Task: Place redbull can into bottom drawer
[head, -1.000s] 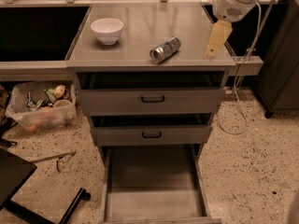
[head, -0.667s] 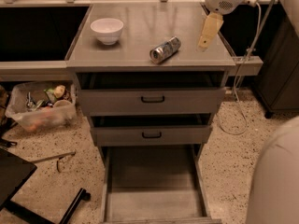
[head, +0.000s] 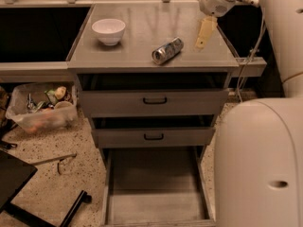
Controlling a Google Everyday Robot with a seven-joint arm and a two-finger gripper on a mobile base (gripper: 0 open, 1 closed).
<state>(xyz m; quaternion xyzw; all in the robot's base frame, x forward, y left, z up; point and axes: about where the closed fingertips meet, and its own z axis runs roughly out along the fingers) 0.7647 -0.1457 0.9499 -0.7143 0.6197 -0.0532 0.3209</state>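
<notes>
The redbull can lies on its side on the grey countertop, shiny round end facing front left. My gripper hangs over the counter just right of the can, apart from it, with one pale finger pointing down. The bottom drawer is pulled open below the two upper drawers, its grey floor bare.
A white bowl stands at the counter's back left. The top drawer and middle drawer with black handles stick out slightly. A plastic bin of clutter sits on the floor at left. My white arm body fills the right foreground.
My gripper has moved left and nearer the can. My arm body has swung into the right foreground. The can has not moved.
</notes>
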